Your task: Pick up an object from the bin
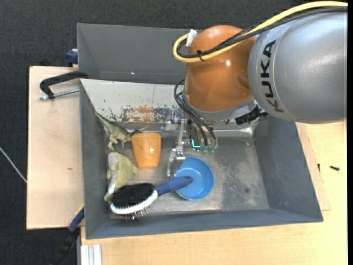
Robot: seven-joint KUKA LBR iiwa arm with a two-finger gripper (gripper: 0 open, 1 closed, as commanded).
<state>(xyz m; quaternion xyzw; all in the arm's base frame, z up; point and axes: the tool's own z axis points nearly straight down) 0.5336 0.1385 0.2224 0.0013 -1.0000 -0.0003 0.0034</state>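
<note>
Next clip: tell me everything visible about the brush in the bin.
The brush lies tilted in the bin, toward the view's lower left, bristles up. Its oval head has black bristles in a white, plastic-looking rim. The blue handle angles up-right and overlaps the blue bowl. The head seems to touch a pale green toy.

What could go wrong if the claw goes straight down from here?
The claw sits close beside the rim of the blue bowl, with the orange cup just to its other side. Going down, it may strike that rim and tip or shove the bowl. The blue-handled brush touches the bowl, so a lift could drag both or drop one.
</note>
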